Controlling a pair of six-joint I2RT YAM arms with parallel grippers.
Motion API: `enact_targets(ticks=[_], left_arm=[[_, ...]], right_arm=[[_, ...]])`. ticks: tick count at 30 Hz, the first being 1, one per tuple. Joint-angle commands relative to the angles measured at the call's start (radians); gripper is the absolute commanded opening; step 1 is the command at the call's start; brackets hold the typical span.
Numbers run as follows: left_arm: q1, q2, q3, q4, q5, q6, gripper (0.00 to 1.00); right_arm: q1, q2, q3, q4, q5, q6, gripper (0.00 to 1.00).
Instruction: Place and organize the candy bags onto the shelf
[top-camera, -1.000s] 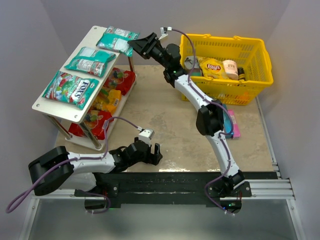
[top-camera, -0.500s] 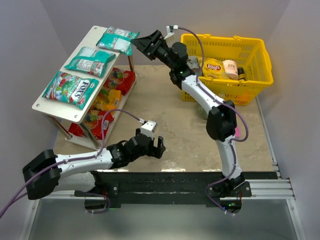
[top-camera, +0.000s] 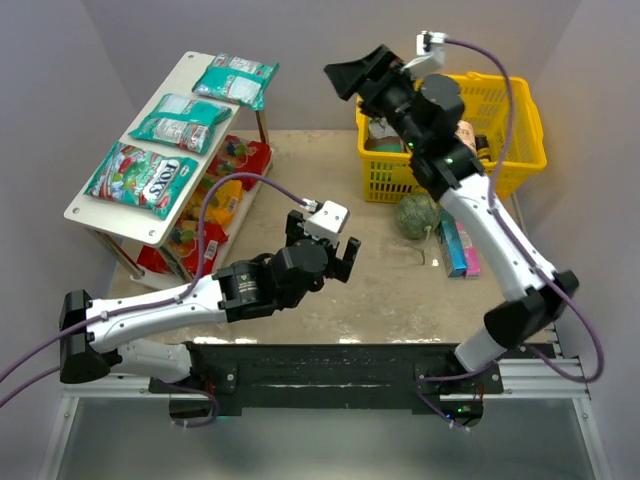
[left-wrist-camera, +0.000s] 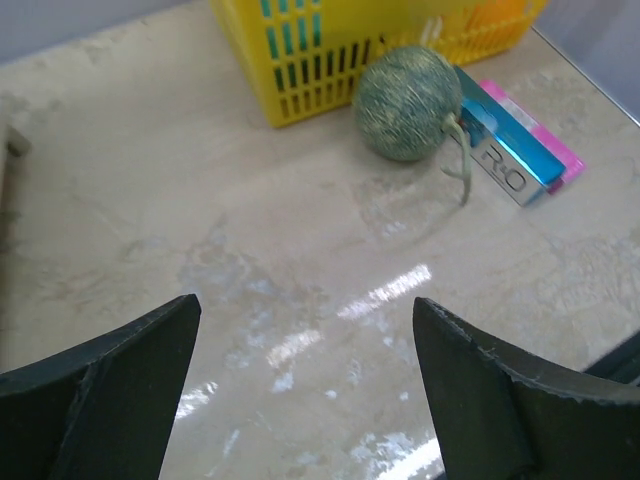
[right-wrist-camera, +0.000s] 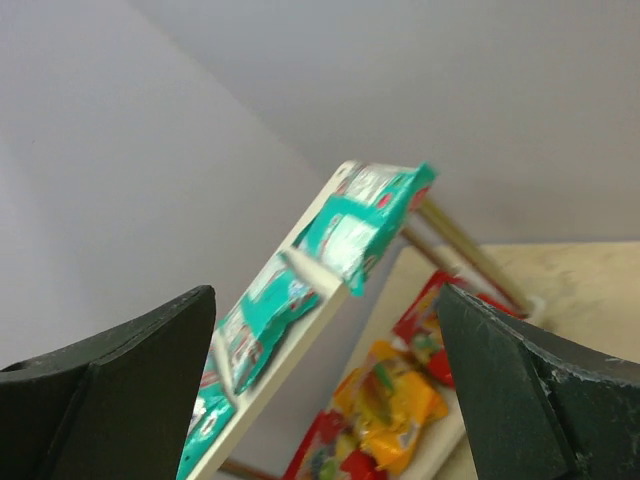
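The left claw (left-wrist-camera: 305, 303) is spread wide and empty, hovering well above the beige stone-look tabletop (left-wrist-camera: 250, 230). Ahead of it and to its right, a dark green textured ball (left-wrist-camera: 408, 103) sits just beside a yellow plastic basket (left-wrist-camera: 300, 60) and a blue-and-pink box (left-wrist-camera: 510, 150). The right claw (right-wrist-camera: 325, 292) is raised, also wide and empty, facing the long white two-tier shelf (top-camera: 182, 78); ahead of it, teal glossy candy bags (right-wrist-camera: 365, 210) lie on the top tier and red packets (right-wrist-camera: 440, 320) and yellow-orange packets (right-wrist-camera: 395, 400) on the lower one.

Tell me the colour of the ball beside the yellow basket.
The ball is dark mottled green; the left wrist view shows it best.
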Motion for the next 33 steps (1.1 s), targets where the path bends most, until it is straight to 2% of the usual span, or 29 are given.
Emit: enact_targets(ticks=[1, 3, 4, 5, 6, 8, 11, 17, 23, 26, 33], left_arm=[[0.001, -0.042, 0.109, -0.014, -0.237, 0.243, 0.94], [0.015, -0.056, 0.168, 0.045, -0.262, 0.319, 0.96], [0.039, -0.051, 0.197, 0.043, -0.218, 0.377, 0.97], [0.076, -0.044, 0.285, -0.023, -0.156, 0.369, 0.97], [0.160, -0.022, 0.325, -0.045, -0.086, 0.350, 0.97], [0.217, -0.008, 0.396, -0.036, -0.056, 0.373, 0.96], [0.248, 0.059, 0.508, -0.014, -0.097, 0.500, 0.97], [0.315, 0.249, 0.735, 0.050, -0.148, 0.715, 0.98], [0.380, 0.481, 1.034, -0.058, -0.160, 0.815, 1.00], [0.401, 0.565, 1.093, -0.057, -0.232, 0.856, 1.00], [0.470, 0.686, 1.087, 0.058, -0.330, 0.976, 0.99]], right_arm=[[-0.039, -0.218, -0.031, -0.238, 0.292, -0.199, 0.94], [-0.045, -0.273, -0.060, -0.304, 0.326, -0.230, 0.93], [-0.048, -0.301, -0.069, -0.328, 0.317, -0.253, 0.91], [-0.048, -0.357, -0.086, -0.383, 0.300, -0.262, 0.90], [-0.047, -0.387, -0.095, -0.407, 0.277, -0.274, 0.89], [-0.048, -0.478, -0.132, -0.469, 0.161, -0.314, 0.88], [-0.048, -0.577, -0.219, -0.516, 0.067, -0.337, 0.87], [-0.047, -0.815, -0.446, -0.534, 0.053, -0.310, 0.87], [-0.047, -0.905, -0.586, -0.598, 0.002, -0.307, 0.86], [-0.048, -0.956, -0.664, -0.597, -0.021, -0.285, 0.85], [-0.047, -1.007, -0.792, -0.577, -0.081, -0.224, 0.80]])
